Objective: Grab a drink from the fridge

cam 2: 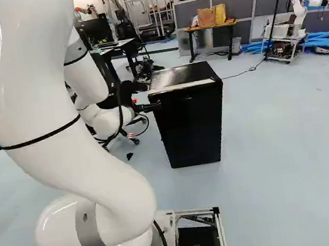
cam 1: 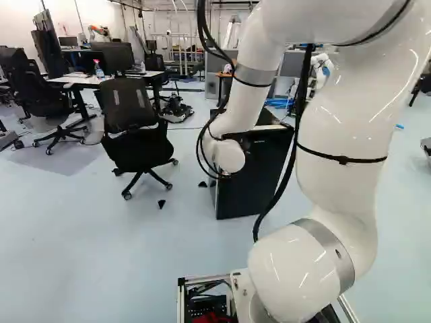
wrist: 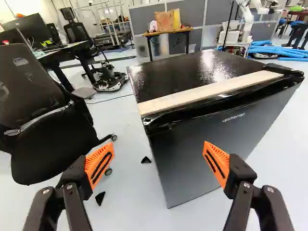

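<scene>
Wrist view: fridge edge (wrist: 204, 109) ahead (floor (wrist: 132, 192) alongside)

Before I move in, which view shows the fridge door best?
The wrist view: the door is close, though the gripper covers part. The right base view shows it smaller; in the left base view the arm hides some.

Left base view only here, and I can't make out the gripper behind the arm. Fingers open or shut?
Observer: Open. The gripper has its orange pads well apart.
Operator: Holding anything?
Observer: No, nothing between them; the fridge stands ahead, ungripped.
Operator: Arm blocks most of the fridge's top for me. What's along its front edge?
Observer: A pale strip.
</scene>
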Controlling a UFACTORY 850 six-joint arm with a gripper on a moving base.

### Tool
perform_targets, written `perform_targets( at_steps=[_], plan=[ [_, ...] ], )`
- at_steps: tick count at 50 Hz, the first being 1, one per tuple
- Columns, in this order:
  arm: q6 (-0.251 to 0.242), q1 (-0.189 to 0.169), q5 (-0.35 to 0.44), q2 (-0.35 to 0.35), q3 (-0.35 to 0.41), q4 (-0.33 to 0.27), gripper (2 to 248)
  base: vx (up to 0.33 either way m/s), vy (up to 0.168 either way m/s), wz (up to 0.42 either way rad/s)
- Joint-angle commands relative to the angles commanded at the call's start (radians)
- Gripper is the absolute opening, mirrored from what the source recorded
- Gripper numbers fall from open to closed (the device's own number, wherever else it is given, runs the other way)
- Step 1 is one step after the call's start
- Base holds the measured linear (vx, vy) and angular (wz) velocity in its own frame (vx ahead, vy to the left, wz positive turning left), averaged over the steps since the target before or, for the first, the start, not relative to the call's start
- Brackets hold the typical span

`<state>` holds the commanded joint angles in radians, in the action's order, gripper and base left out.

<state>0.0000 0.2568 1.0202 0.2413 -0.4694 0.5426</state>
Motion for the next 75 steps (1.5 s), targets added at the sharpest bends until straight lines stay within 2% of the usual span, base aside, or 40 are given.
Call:
perform_targets(
  at_steps=[37, 75],
  plan=[
    [0.000, 0.055, 0.111, 0.155, -0.076, 0.166, 247, 0.000, 0.000, 0.000],
    [0.000, 0.108, 0.241, 0.335, -0.196, 0.325, 247, 0.000, 0.000, 0.000]
  ],
)
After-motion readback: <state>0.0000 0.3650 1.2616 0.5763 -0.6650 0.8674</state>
